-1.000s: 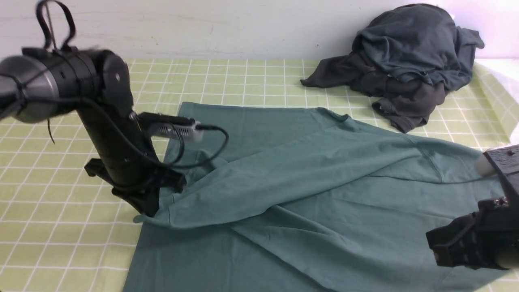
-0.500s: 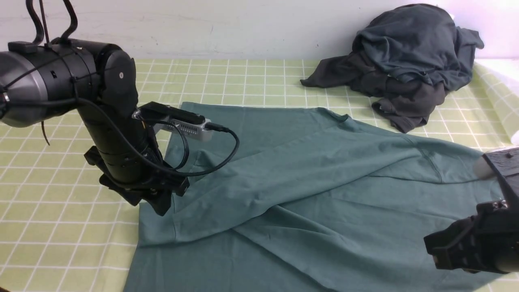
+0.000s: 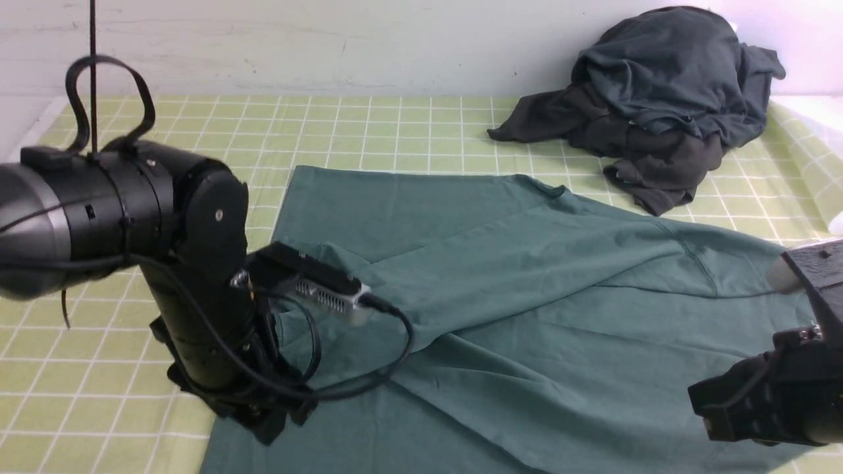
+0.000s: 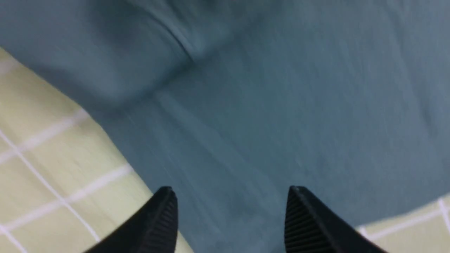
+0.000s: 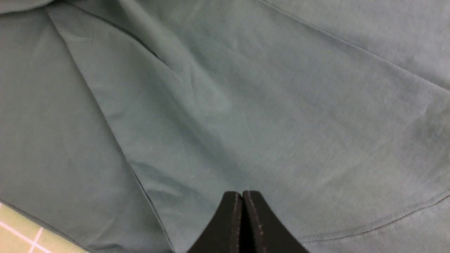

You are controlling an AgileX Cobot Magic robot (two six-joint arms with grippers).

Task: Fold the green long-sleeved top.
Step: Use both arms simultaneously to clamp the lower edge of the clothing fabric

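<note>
The green long-sleeved top lies spread over the middle of the table, with one sleeve folded slantwise across its body. My left gripper hangs over the top's near left corner. In the left wrist view the left gripper is open, with green cloth and some of the checked table below and nothing between its fingers. My right gripper is shut and empty, well above the top's cloth. The right arm stands at the near right edge of the top.
A heap of dark grey and blackish garments lies at the back right against the wall. A yellow-green checked cloth covers the table. Its left side shows beside my left arm.
My left gripper opened and let go of the top's left edge, which dropped flat. That arm then moved toward the near edge. The right arm stayed put.
</note>
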